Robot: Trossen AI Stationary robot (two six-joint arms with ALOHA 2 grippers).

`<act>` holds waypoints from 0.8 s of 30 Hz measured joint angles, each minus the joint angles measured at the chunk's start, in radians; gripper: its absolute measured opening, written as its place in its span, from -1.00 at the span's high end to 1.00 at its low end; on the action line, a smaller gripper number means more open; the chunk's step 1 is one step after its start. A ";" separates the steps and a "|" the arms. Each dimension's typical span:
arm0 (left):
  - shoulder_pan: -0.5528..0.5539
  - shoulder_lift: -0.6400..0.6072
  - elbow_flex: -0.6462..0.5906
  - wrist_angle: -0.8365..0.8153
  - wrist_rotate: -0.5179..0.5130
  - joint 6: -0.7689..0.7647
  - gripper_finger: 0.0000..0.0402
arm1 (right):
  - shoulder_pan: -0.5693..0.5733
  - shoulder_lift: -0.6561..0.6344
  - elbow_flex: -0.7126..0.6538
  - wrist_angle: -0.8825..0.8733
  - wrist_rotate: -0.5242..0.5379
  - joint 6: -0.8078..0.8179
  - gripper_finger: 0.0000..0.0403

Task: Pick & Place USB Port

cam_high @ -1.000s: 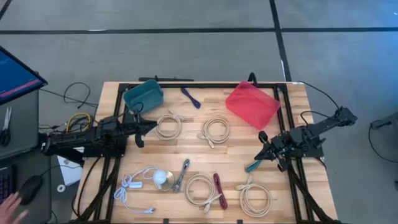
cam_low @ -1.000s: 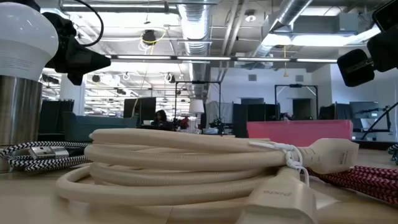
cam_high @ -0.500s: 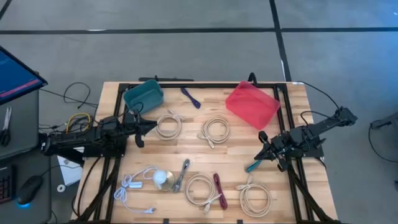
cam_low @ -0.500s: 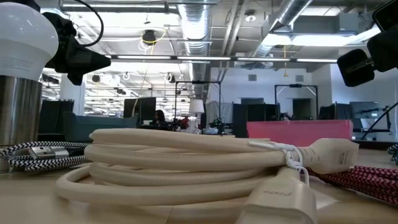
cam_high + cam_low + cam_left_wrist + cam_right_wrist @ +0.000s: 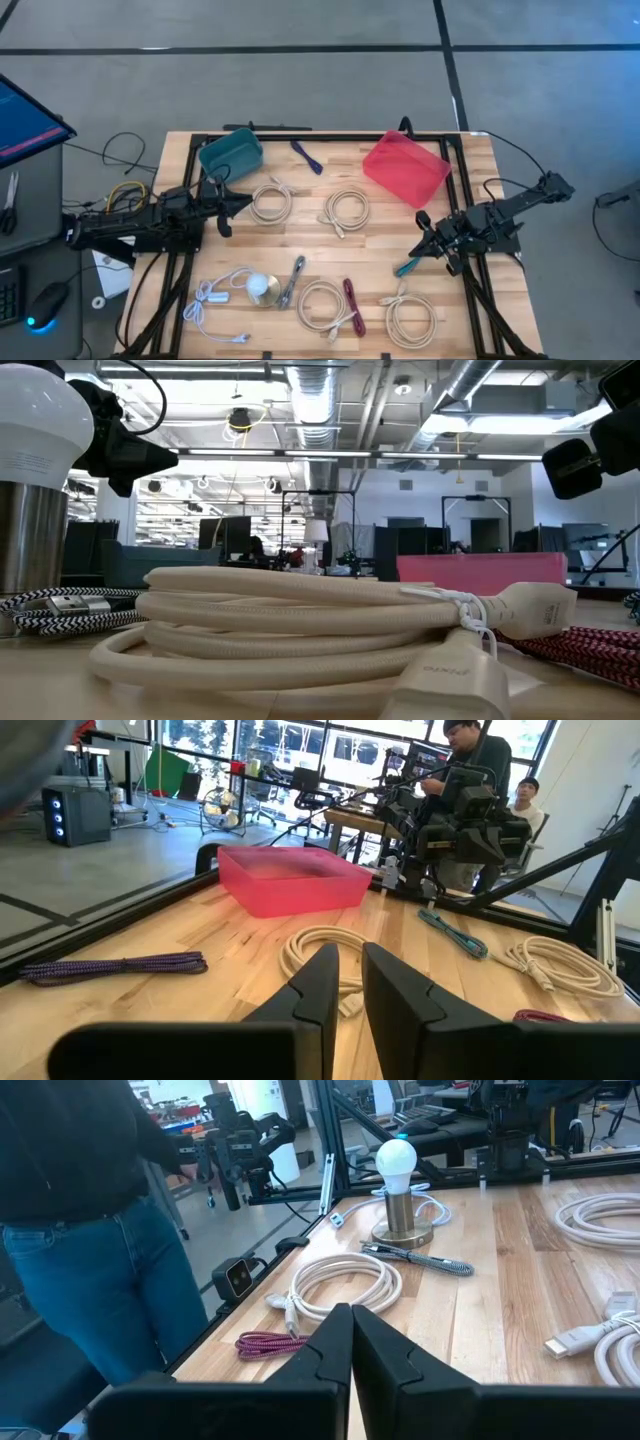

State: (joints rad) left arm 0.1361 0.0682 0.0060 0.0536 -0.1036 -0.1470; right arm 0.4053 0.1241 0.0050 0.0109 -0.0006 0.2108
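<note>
Both arms hover with nothing picked: the left end effector (image 5: 226,210) at centre-left sits with a narrow gap between its fingers, gripping nothing, and the right end effector (image 5: 421,236) at right is pressed together and empty. Which coiled cable (image 5: 347,209) mid-table is the target is unclear; I judge the reach is not begun, calling for opening and descending onto one.

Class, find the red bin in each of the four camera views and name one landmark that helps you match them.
High view: red bin at the table's far side, right of centre.
Low view: red bin seen as a pink-red band behind the cream cable coil.
Left wrist view: red bin beyond the fingers.
Right wrist view: not in it.
Shared landmark: the wooden table.
</note>
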 joint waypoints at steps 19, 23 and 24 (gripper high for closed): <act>0.000 0.000 0.000 0.000 0.000 0.011 0.76 | 0.000 0.000 0.000 0.000 0.000 0.000 1.00; 0.000 0.000 0.000 0.000 0.000 0.011 0.76 | 0.000 0.000 0.000 0.000 0.000 0.000 1.00; 0.000 0.000 0.000 0.000 0.000 0.011 0.76 | 0.000 0.000 0.000 0.000 0.000 0.000 1.00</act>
State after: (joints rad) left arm 0.1364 0.0681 0.0059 0.0540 -0.1036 -0.1356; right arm 0.4053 0.1239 0.0051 0.0113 -0.0006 0.2108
